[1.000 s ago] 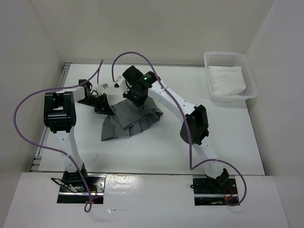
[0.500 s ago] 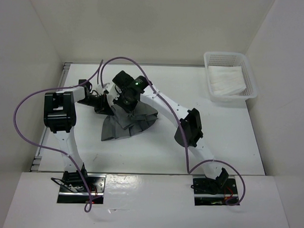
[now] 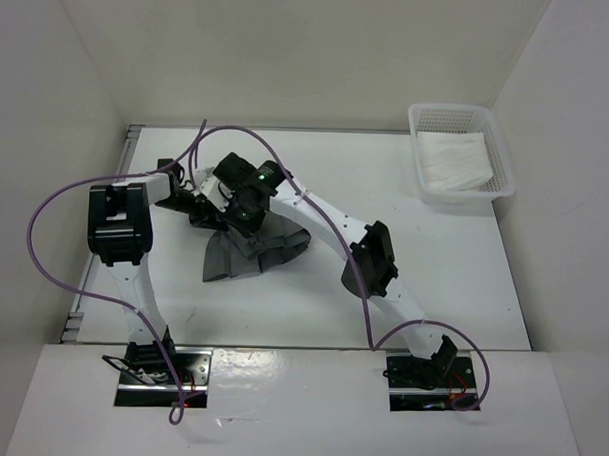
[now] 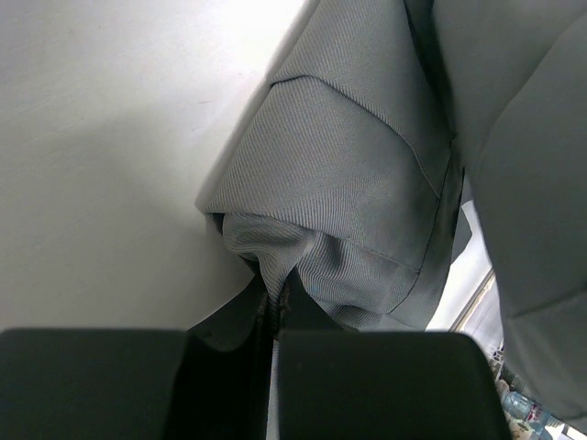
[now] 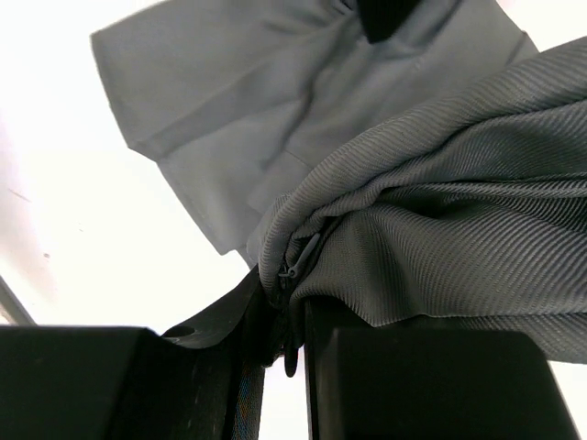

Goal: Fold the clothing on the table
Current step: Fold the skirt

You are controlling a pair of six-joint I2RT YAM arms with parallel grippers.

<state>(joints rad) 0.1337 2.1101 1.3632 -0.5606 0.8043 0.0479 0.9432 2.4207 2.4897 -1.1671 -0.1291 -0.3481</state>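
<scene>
as left claw (image 4: 275, 295) and right claw (image 5: 290, 307) clamp the skirt (image 3: 245, 256), basket (image 3: 459, 115) with white cloth (image 3: 452, 161) well apart

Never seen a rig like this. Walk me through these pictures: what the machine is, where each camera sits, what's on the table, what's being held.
The machine is two robot arms, the left arm and the right arm, bolted at the near edge of a white table. The wide picture comes from a fixed camera above and behind them. The two close-ups come from a camera on each wrist. On the table lies a grey pleated skirt, partly bunched up. At the far right stands a white mesh basket with a white cloth in it. The left hand is shut on a fold of the skirt, and the right hand is shut on another gathered part of it.
</scene>
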